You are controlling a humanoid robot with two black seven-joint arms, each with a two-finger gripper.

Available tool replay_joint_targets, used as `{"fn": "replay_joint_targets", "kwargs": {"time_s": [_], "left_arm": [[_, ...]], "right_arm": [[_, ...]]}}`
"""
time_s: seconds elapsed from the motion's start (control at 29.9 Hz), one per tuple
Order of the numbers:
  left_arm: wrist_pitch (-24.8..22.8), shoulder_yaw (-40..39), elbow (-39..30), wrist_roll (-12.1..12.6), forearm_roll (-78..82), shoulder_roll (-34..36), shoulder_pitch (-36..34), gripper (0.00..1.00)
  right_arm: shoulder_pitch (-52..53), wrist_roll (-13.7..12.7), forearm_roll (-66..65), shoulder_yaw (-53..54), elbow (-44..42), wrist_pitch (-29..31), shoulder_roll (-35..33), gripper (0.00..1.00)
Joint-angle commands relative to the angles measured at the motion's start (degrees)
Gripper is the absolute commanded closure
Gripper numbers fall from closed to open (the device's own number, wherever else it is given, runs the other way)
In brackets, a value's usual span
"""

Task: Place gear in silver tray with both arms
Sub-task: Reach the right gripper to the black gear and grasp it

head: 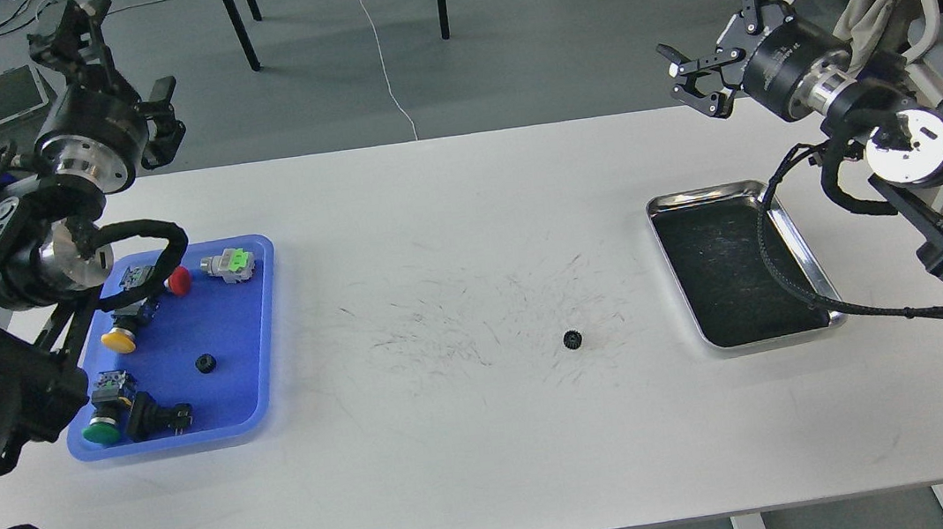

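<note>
Evidently unfinished: the small black toothed gear (572, 340) lay on the tabletop beside the empty shiny silver tray's (796, 232) left rim, the right gripper (704, 83) spread and empty; the left gripper's (68, 31) state I cannot tell.

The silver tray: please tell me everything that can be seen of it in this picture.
The silver tray is a rectangular tray of shiny metal with rounded corners and a raised rim. Its bottom looks dark and scuffed, and nothing lies in it. It rests flat on the white table near the right edge, its long side running away from the camera. A black cable of the right arm passes in front of it.
</note>
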Motion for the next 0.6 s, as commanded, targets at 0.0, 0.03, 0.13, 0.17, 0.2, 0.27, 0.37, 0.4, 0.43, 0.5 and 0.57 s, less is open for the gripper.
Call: {"fn": "replay_joint_targets", "kwargs": {"time_s": [0.0,0.03,0.13,0.17,0.2,0.27,0.37,0.4,0.43,0.5,0.57], "left_arm": [[-5.1,-0.71,0.87,-1.42,-8.42,2.64,3.12,0.02],[-6.6,-0.97,1.92,-1.51,-10.97,3.08,3.39,0.02],[-10.64,-1.15,5.7,-2.65,-14.77,3.53,4.27,0.02],[-11.26,-1.15,6.67,-3.35,-14.86,3.61,4.27,0.02],[-11.62,-1.15,7.64,-4.23,-15.21,3.79,4.27,0.02],[-11.62,-1.06,8.44,-5.03,-15.39,3.79,4.36,0.02],[-11.36,-1.06,8.44,-5.2,-15.39,3.79,4.53,0.02],[-11.36,-1.06,8.44,-5.2,-15.48,3.79,4.53,0.02],[-11.36,-1.06,8.44,-5.2,-15.48,3.79,4.62,0.02],[-11.45,-1.15,8.44,-5.12,-15.48,4.05,4.8,0.02],[-11.8,-1.24,7.83,-5.03,-15.65,5.45,5.76,0.02]], "right_arm": [[6.1,-0.9,-6.51,-10.32,1.84,-0.1,0.63,0.0],[7.34,-0.9,-9.23,-13.22,2.54,-0.18,0.8,0.0],[10.85,-1.25,-18.63,-22.54,5.79,-0.36,2.03,0.0],[12.0,-1.52,-21.1,-25.27,6.67,-0.36,2.47,0.0],[13.75,-2.04,-23.82,-28.77,7.81,-0.36,2.91,0.0],[17.18,-3.45,-27.08,-35.98,10.44,0.08,3.27,0.0],[23.15,-5.91,-29.03,-46.61,13.7,0.25,4.66,0.0],[25.0,-6.7,-29.12,-50.3,14.14,0.34,5.8,0.0],[26.58,-7.4,-29.12,-53.3,14.41,0.34,6.69,0.0],[29.22,-8.72,-28.86,-58.67,15.2,0.52,7.75,0.0],[31.25,-10.39,-28.94,-63.15,16.6,1.65,8.27,0.0]]}}
